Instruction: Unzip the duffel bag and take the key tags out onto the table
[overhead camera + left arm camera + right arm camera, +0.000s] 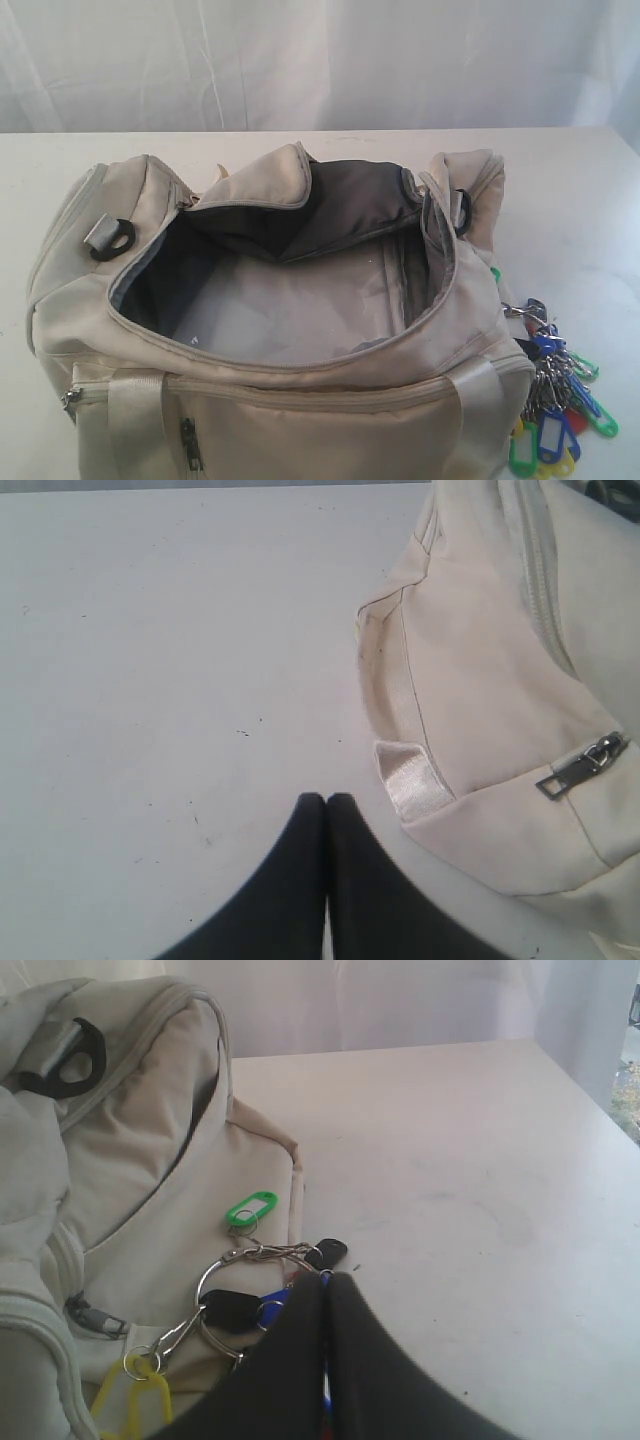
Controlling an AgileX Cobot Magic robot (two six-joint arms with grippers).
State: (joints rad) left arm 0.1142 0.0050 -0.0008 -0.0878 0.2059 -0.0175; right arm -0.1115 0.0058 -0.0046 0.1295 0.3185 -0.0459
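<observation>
The cream-white duffel bag (300, 400) stands unzipped, its mouth gaping onto the dark grey lining. The key tags (555, 400) lie in a bunch against the bag's right end, down on the table (580, 200). Neither gripper shows in the exterior view. My left gripper (326, 798) is nearly shut, low over bare table beside the bag's end (490, 680). My right gripper (329, 1278) is shut in front of the key tags (232, 1305). Their metal ring, a green tag (251, 1208) and a yellow tag (135, 1400) rest against the bag's side (140, 1160). The fingers hide part of the bunch.
A metal zipper pull (585, 763) hangs on the bag's end pocket. Black strap rings (112, 238) sit at both ends of the bag. White curtain (320, 60) closes off the back. The table's far edge runs behind the bag.
</observation>
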